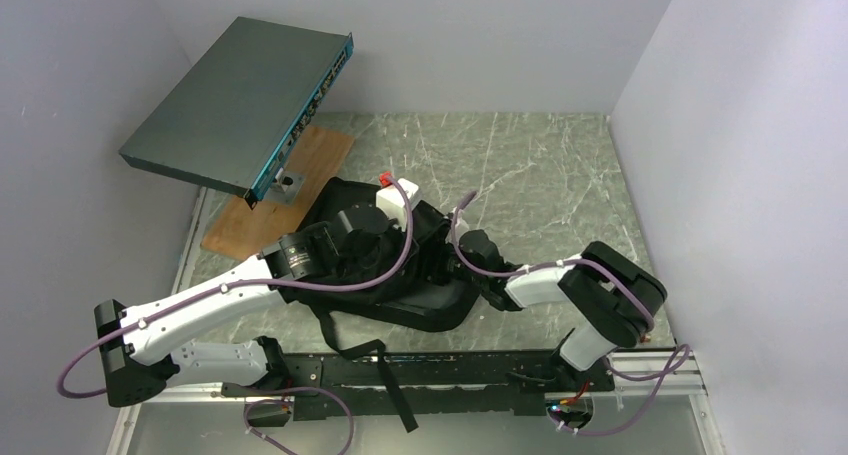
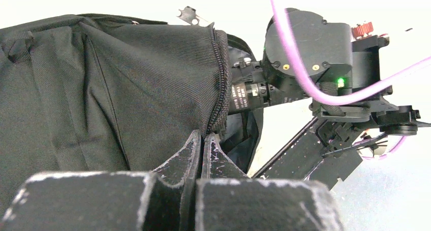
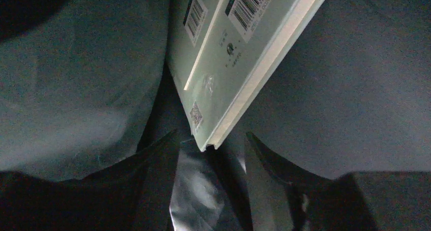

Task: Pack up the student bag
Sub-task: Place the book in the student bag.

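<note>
Black woven fabric fills the left wrist view: the large black soft fabric student bag (image 2: pixel 117 84). It lies on the green-grey marbled tabletop (image 1: pixel 540 165), under both arms.

Left claw (image 2: pixel 203 136): fully closed, tips pinching the bag's zip edge (image 2: pixel 219 84) and holding the mouth up.

Right claw (image 3: pixel 211 135): inside that mouth, fingers partly apart. The corner of a pale green flat pack (image 3: pixel 239 53) sits in the gap with a sliver of space on either side. Nothing is clamped, as far as I can see. Grey lining (image 3: pixel 71 89) on both sides of this claw.

Step, as I judge it: seating the pack in the main compartment. To do it well:
- The left claw holds the edge high and taut, so the mouth cannot sag onto the right wrist.
- The right claw nudges the pack flat against the lining and deeper in.
- It then backs out straight along its entry line, fingers clear of the fabric.

Writing: two barcode labels (image 3: pixel 249 2) on the pack ahead of the right claw, and a small square code (image 3: pixel 196 114) near its corner. The print is too fine to read; no brand legible.

Beyond the left claw: a wooden board (image 1: pixel 320 155), and a dark grey flat metal box (image 1: pixel 230 95) with a teal front edge, tilted above it.
</note>
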You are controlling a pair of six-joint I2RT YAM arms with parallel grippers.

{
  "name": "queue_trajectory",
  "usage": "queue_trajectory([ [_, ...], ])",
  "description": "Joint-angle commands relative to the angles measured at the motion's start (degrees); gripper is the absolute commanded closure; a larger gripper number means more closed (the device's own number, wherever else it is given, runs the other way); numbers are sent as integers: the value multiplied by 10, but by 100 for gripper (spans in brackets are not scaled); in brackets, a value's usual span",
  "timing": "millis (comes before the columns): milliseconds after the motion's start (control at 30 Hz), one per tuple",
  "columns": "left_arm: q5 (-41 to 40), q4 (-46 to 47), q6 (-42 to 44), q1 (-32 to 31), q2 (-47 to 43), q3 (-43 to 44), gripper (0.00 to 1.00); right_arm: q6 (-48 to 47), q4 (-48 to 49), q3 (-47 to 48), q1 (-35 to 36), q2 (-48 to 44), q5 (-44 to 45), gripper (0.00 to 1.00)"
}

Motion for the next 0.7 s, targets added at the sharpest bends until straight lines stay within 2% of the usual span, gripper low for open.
queue_trajectory([
  [0, 18, 50, -4, -3, -6, 12, 100, -2, 65, 43, 0, 49, -21, 51],
  [200, 23, 48, -16, -3, -9, 11, 100, 23, 110, 123, 1, 116, -54, 56],
  [400, 24, 54, -25, -3, -19, -12, 100, 7, 82, 86, -3, 79, -53, 53],
  [533, 21, 51, -23, -3, -23, -21, 100, -75, -49, 17, -21, -9, -48, 43],
  [667, 7, 43, -14, -3, -20, -29, 100, -213, -312, -8, -22, -192, 71, 33],
])
